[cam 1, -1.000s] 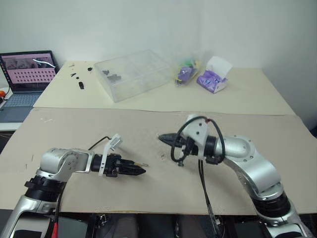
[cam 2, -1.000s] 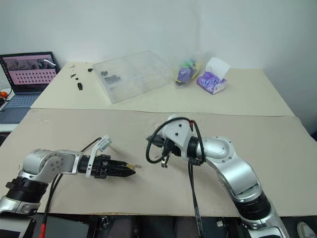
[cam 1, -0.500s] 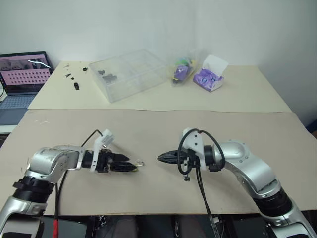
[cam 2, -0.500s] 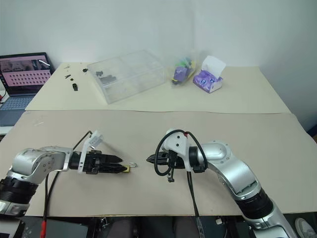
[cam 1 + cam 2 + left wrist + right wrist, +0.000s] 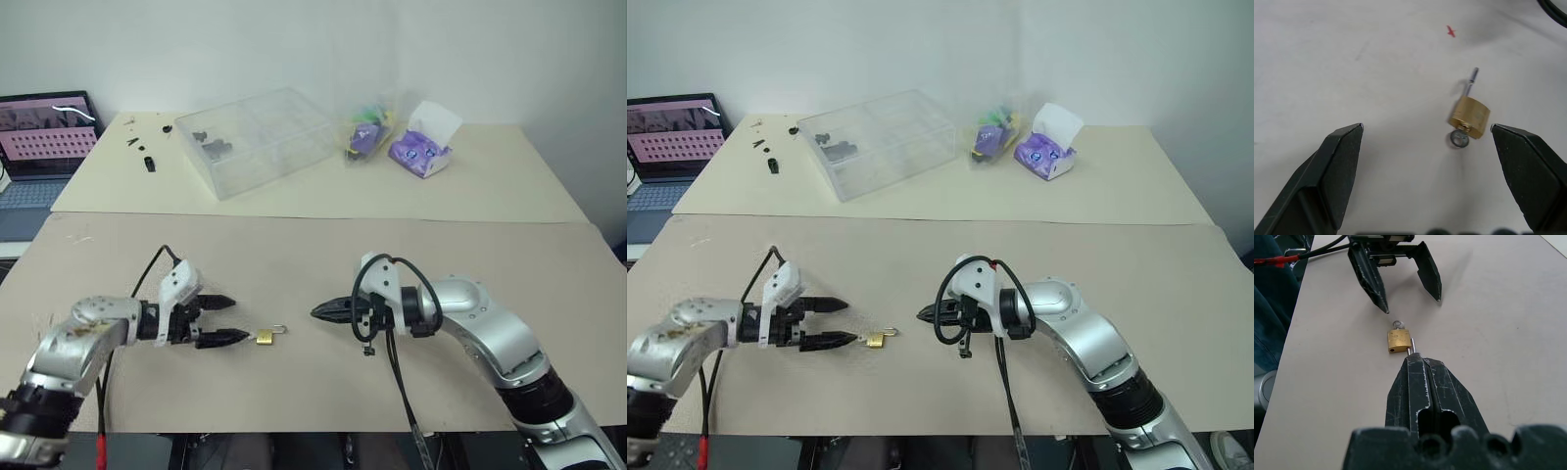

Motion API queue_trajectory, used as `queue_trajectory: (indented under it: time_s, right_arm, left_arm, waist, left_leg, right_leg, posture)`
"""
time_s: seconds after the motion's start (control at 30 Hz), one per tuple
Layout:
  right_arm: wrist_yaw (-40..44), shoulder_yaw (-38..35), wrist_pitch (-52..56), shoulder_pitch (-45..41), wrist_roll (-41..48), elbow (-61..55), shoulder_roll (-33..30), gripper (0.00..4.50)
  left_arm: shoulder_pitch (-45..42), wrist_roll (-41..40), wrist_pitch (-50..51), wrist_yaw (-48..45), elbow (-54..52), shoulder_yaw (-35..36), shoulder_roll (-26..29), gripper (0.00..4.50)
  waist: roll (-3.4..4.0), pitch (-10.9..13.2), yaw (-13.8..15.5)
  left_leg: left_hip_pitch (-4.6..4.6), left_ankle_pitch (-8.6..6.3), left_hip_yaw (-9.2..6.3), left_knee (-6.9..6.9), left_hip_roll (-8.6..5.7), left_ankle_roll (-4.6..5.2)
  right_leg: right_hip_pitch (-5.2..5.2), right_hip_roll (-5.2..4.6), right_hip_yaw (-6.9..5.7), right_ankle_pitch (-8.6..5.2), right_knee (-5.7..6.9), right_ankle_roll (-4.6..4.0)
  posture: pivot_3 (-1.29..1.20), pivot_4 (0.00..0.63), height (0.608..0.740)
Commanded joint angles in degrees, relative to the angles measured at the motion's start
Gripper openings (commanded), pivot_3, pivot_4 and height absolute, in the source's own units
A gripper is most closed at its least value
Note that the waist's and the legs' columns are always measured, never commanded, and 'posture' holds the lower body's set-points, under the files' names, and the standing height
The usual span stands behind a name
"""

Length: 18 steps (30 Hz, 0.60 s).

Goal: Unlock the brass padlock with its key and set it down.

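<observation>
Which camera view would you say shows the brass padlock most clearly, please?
The left wrist view: the brass padlock lies large between the open left claw's fingers, shackle and key visible. The right wrist view shows it smaller, beyond the shut right claw. The eye views show a tiny gold speck.

left pincer (image 5: pixel 223 320) splayed wide and level, facing the right pincer (image 5: pixel 317 312), which is pressed closed.

— What covers the surface (image 5: pixel 588 284)?
— Beige sheets, a seam running across the middle.
— What lies near the front?
— The brass padlock (image 5: pixel 265 338), flat, the key (image 5: pixel 1459 139) at its base, shackle swung out.
— And the back?
— A clear plastic box (image 5: pixel 260 140), a purple tissue pack (image 5: pixel 423 149), a small bag (image 5: pixel 365 137), black bits (image 5: pixel 149 163), a laptop (image 5: pixel 39 147) at the left edge.
</observation>
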Motion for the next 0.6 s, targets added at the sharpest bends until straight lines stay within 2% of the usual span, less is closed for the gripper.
queue_trajectory:
  time_s: [0.03,0.27,0.37,0.6]
  right_arm:
    - [-0.1,-0.7,-1.5,0.7,0.0,-1.3,-0.3,0.0]
    - [-0.6,-1.3,-1.3,2.0,0.3,-0.9,-0.4,0.0]
    - [-3.9,-5.9,-0.4,5.4,1.4,-0.1,-0.1,0.0]
    - [-18.3,-22.7,1.3,15.5,1.8,-0.8,2.3,0.0]
  left_arm:
    - [0.9,2.3,-5.7,-0.3,0.1,1.8,-0.8,4.46]
    - [1.0,3.2,-8.8,0.4,1.2,2.6,-2.2,4.46]
    - [0.7,0.8,-5.3,5.0,2.6,6.4,-4.8,4.46]
    - [-2.7,-3.1,3.3,28.9,7.5,21.6,-15.0,4.46]
  waist:
    - [0.0,0.0,0.0]
    - [0.0,0.0,0.0]
    - [-0.01,0.0,0.1]
    - [-0.05,0.0,0.1]
  left_leg:
    - [0.0,0.0,0.0,0.01,0.01,0.0]
    - [0.06,0.01,0.04,0.11,0.02,0.0]
    - [0.06,0.01,0.03,0.13,0.02,0.0]
    - [0.06,0.01,-0.06,0.17,-0.01,0.01]
  right_leg:
    - [0.0,0.0,0.0,-0.01,0.02,-0.03]
    - [0.06,0.0,0.0,-0.13,0.02,-0.09]
    - [0.07,0.0,-0.01,-0.04,0.03,0.03]
    - [0.17,0.0,-0.02,0.11,0.07,0.27]
  posture:
    - [0.0,0.15,0.74]
    - [0.0,0.15,0.74]
    - [0.0,0.15,0.74]
    - [0.0,0.15,0.74]
